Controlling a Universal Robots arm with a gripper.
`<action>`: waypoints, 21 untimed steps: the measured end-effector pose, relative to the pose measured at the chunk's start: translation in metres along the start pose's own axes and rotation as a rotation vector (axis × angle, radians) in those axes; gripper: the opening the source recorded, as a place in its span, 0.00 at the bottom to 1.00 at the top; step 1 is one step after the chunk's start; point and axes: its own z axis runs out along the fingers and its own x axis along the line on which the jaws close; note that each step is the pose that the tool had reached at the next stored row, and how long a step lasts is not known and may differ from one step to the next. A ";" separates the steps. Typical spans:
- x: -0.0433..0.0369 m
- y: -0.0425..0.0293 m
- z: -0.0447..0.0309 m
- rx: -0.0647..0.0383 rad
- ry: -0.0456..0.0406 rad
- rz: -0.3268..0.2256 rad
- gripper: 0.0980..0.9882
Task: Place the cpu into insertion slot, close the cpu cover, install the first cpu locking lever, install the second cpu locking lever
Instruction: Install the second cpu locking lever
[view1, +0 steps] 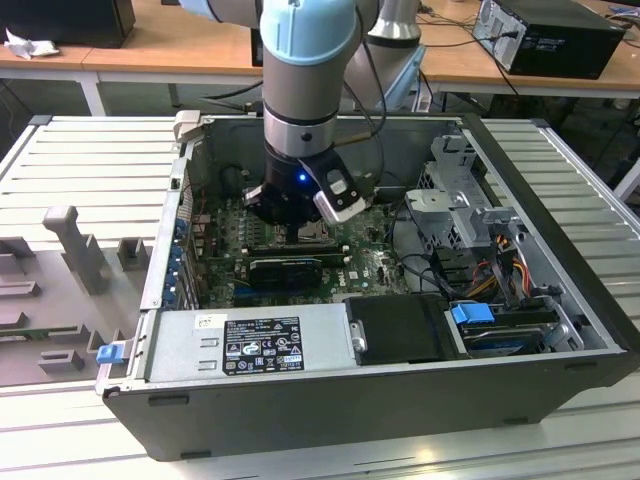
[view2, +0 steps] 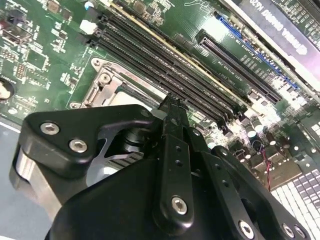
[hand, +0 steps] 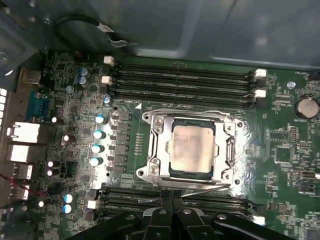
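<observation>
In the first wrist view the cpu (hand: 192, 147), a pale silvery square, lies flat in the insertion slot (hand: 150, 172) on the green board. The cpu cover (hand: 159, 145), a silver frame, lies down around it. One thin wire lever (hand: 190, 111) runs along the socket's far edge. Another lever (hand: 200, 190) slants along the edge nearest my fingers. My gripper (hand: 172, 199) is shut, with its tips just off that near edge and nothing visibly held. The second wrist view has the gripper (view2: 172, 100) beside the socket's corner (view2: 102, 85). In the exterior view the gripper (view1: 300, 228) is low inside the open computer case.
Long black memory slots (hand: 185, 80) flank the socket on both sides. A row of capacitors (hand: 98, 135) and a coin battery (hand: 306, 106) stand on the board. The power supply (view1: 250, 340), a black card (view1: 285, 268), the drive cage (view1: 460, 200) and cables (view1: 500, 270) crowd the case.
</observation>
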 end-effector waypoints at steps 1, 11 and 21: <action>0.0004 -0.0002 0.0013 0.000 0.0001 0.000 0.01; 0.0203 -0.0152 0.0134 -0.100 -0.0080 -0.001 0.01; 0.0226 -0.0162 0.0233 -0.123 -0.0101 0.000 0.01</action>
